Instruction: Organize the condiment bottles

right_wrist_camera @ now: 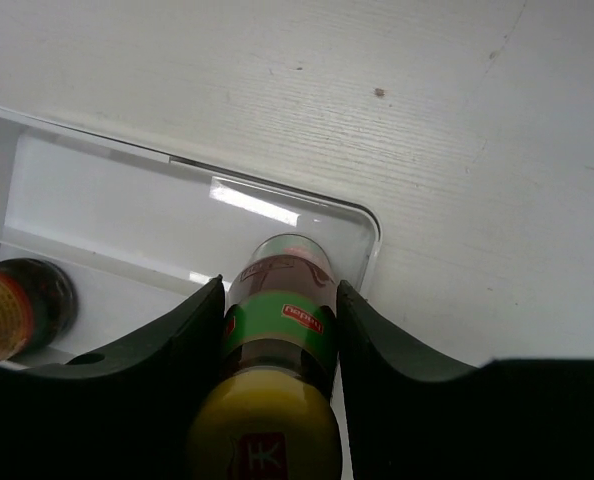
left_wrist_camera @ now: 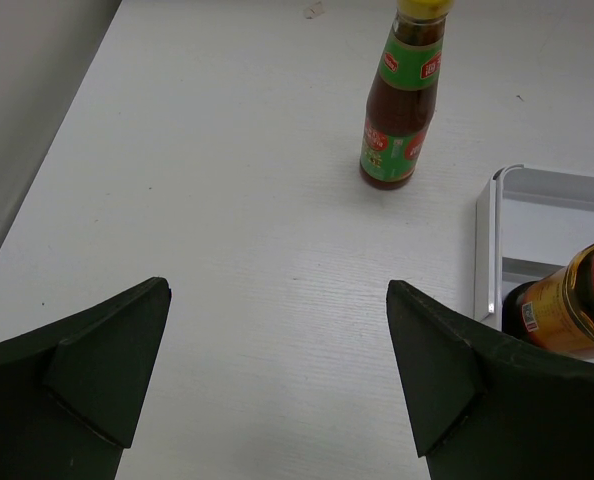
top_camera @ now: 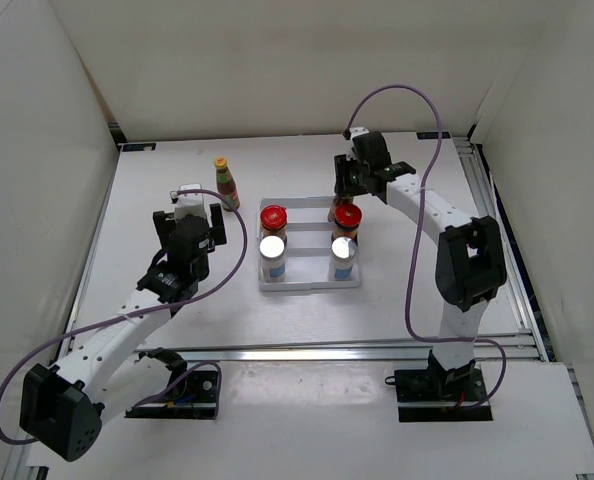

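White-walled table (top_camera: 427, 300), tray (top_camera: 307, 287) at centre. My right gripper (right_wrist_camera: 280, 292) clamps yellow-capped sauce bottle (right_wrist_camera: 282, 325) at tray's 1 o'clock corner, for seating behind jars (top_camera: 273, 218) and shakers (top_camera: 272, 250) (both pairs aboard). My left gripper (left_wrist_camera: 277, 290) gapes empty; second sauce bottle (left_wrist_camera: 402, 100) stands outside tray, 10 o'clock, probably next.

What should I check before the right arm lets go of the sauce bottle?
1. Right jaws shut on held sauce bottle: ok.
2. Bottle bottom inside tray rim, at a corner: ok.
3. Bottom resting on tray floor: cannot tell.
4. Gap to red-lidded jar: ok.
5. Left jaws open, empty: ok.
6. Other sauce bottle in tray: not ok, it stands upright on the table.
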### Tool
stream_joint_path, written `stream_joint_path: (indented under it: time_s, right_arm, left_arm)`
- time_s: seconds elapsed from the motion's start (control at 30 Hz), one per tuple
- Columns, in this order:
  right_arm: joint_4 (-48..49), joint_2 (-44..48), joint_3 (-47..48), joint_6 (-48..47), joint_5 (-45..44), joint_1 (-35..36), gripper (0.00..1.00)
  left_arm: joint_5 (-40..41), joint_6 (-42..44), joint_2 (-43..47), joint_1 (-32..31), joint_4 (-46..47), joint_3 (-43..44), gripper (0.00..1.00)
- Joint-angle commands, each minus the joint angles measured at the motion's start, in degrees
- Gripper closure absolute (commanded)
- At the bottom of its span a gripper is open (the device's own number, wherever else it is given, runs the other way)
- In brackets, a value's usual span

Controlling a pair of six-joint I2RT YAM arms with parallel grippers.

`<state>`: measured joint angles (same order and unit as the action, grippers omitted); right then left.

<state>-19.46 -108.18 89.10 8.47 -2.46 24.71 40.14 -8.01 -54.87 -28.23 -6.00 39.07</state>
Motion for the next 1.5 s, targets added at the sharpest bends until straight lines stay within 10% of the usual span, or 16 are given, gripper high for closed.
stream_joint_path:
  time_s: [0.0, 0.1, 0.13, 0.17, 0.37, 0.67, 0.9, 1.47]
  right_arm:
    - [4.25, 0.25, 0.81, -0.38, -2.19, 0.60, 0.99]
    - [3.65, -1.06, 2.21, -0.38, -2.99, 0.60, 0.96]
    - [2.60, -1.94, 3.35, -0.99, -2.99, 0.60, 0.87]
    - [2.59, -1.95, 3.36, -1.78, -2.99, 0.60, 0.55]
    - [2.06, 0.50, 4.14, -1.00, -6.23, 1.75, 0.00]
    - [-2.06, 16.75, 10.48, 0.14, -9.23, 2.36, 0.00]
    - [-3.47, 34.07, 0.48, 2.07, -2.65, 2.36, 0.00]
    - [-15.08, 53.77, -6.04, 3.22, 3.16, 2.36, 0.00]
  left_arm:
    - [0.82, -0.69, 0.91, 0.19, 0.11, 1.89, 0.00]
    - [0.82, -0.69, 0.38, 0.19, 0.11, 1.89, 0.00]
    - [0.82, -0.69, 0.38, 0.19, 0.11, 1.89, 0.00]
    - [0.82, -0.69, 0.38, 0.19, 0.11, 1.89, 0.00]
    - [-0.41, -0.69, 1.60, 0.19, 0.11, 1.28, 0.00]
    - [-5.41, 2.38, 1.53, 0.19, 2.58, -1.28, 0.00]
    - [-26.07, -1.64, -13.11, 11.77, -2.53, 13.11, 0.00]
    - [-30.67, 2.03, -41.44, 13.64, 5.57, 36.76, 0.00]
